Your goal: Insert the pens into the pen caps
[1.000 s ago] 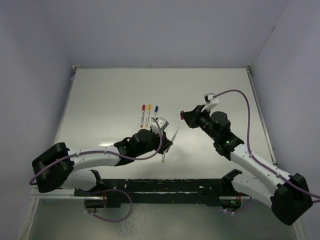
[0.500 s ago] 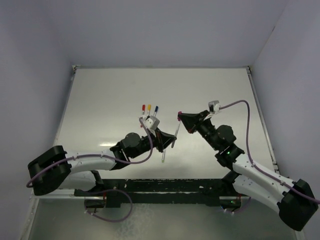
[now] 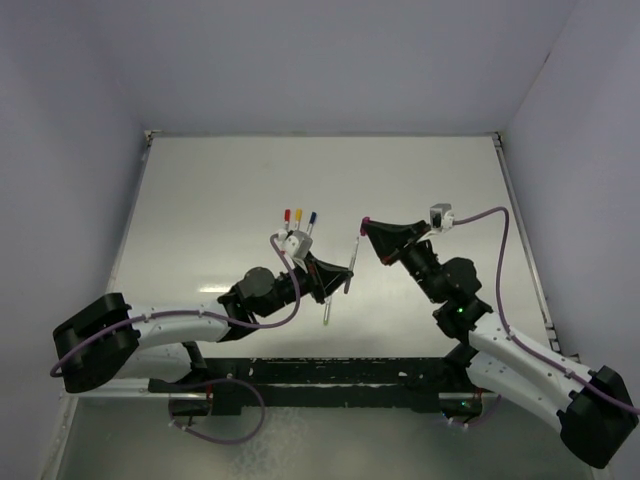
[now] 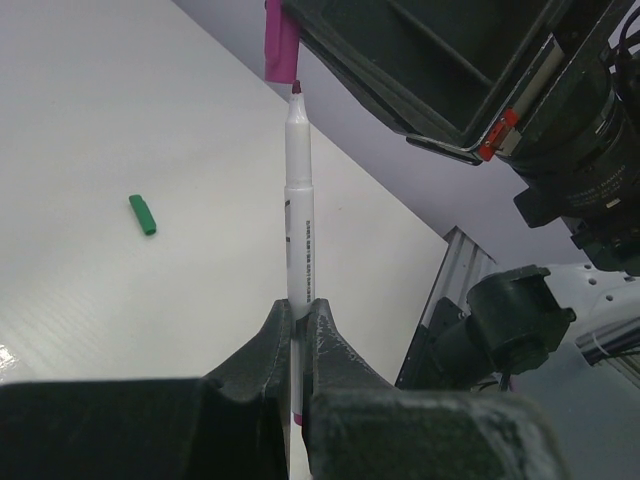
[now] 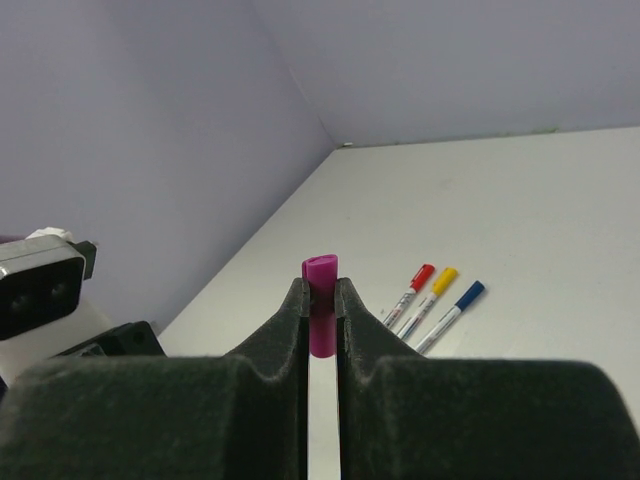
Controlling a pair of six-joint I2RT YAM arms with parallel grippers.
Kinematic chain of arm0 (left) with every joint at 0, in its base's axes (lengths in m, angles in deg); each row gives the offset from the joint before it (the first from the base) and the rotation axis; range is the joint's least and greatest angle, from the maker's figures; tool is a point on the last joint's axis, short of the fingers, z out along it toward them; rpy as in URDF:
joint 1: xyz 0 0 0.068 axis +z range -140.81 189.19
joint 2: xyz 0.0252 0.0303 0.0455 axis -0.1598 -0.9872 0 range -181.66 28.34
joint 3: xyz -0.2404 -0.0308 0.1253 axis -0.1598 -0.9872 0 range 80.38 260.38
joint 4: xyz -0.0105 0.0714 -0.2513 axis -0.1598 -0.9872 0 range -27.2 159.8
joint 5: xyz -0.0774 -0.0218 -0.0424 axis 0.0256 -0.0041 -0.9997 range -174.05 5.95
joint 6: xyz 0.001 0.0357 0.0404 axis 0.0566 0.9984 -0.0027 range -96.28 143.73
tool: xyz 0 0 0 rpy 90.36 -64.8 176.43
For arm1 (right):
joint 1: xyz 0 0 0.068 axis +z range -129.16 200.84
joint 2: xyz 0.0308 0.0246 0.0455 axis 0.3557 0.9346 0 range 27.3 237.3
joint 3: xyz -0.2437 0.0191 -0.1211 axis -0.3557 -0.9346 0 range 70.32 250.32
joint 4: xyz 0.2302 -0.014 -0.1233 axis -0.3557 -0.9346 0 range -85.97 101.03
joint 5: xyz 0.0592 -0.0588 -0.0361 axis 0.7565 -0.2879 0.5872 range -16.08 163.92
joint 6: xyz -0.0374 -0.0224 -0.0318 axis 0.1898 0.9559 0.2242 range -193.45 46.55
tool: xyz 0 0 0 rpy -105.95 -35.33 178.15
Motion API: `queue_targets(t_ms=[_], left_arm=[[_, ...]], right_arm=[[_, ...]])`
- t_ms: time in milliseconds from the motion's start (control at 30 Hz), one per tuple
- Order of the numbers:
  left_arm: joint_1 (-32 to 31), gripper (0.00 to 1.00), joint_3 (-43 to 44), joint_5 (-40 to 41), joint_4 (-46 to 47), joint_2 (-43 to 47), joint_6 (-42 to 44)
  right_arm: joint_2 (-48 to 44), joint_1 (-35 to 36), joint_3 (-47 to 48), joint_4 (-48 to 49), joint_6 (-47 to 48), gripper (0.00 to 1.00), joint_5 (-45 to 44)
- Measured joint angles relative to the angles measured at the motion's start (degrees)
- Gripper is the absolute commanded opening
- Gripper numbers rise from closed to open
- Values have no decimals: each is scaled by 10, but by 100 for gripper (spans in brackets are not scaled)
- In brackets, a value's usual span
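My left gripper (image 4: 299, 305) is shut on a pale pen (image 4: 299, 200) with a magenta tip and holds it above the table, tip pointing up. My right gripper (image 5: 320, 290) is shut on the magenta cap (image 5: 320, 300), with its mouth facing the pen. In the left wrist view the pen tip sits right at the mouth of the cap (image 4: 282, 45). In the top view the pen (image 3: 352, 262) and cap (image 3: 366, 221) meet between the two arms. A green cap (image 4: 143, 214) lies on the table.
Three capped pens, red, yellow and blue (image 3: 297, 222), lie side by side behind the left gripper; they also show in the right wrist view (image 5: 430, 295). An uncapped pale pen (image 3: 327, 312) lies on the table near the left arm.
The left arm has swung its gripper round and brought the pen's tip up towards the cap. The right gripper has turned and risen a little with the cap.
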Motion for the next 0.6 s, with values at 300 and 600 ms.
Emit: queue_targets(t_ms=[300,600], left_arm=[[0,0,0,0,1,-9,-8],[0,0,0,3,1,-14,-8]], right_arm=[[0,0,-3,21,-14,0,0],[6,0,-3,26,-27,0,2]])
